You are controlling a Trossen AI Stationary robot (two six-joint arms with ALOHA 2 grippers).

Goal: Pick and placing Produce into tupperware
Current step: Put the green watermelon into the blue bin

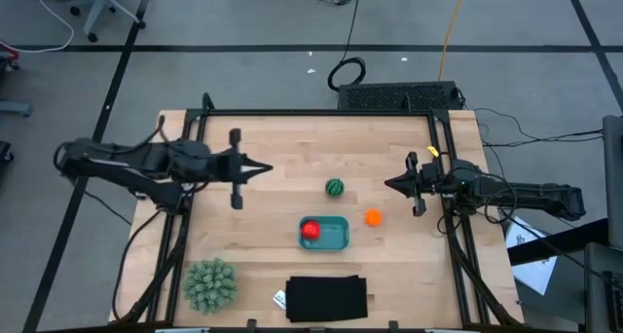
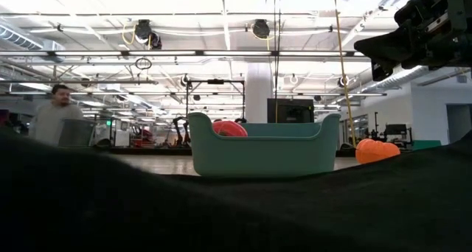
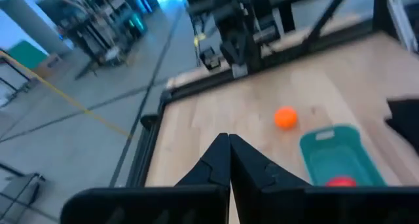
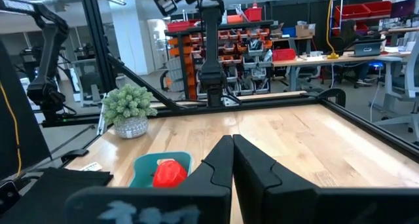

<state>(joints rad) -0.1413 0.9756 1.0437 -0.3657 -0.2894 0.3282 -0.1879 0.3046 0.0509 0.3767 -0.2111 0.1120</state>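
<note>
Black mat (image 1: 327,298) nearest, wooden table (image 1: 273,153), workshop beyond, both pincers (image 1: 266,168) (image 1: 389,184) pressed together.

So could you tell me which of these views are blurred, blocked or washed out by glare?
Left wrist view: blurred throughout, orange piece soft. Low view: a dark out-of-focus mass fills the foreground, ceiling lights glare, teal tub stays clear. High view: evenly lit and clear.

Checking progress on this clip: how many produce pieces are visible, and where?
3. The red piece lies in the tub; the green striped one and the orange one sit on the table. None looks hidden.
</note>
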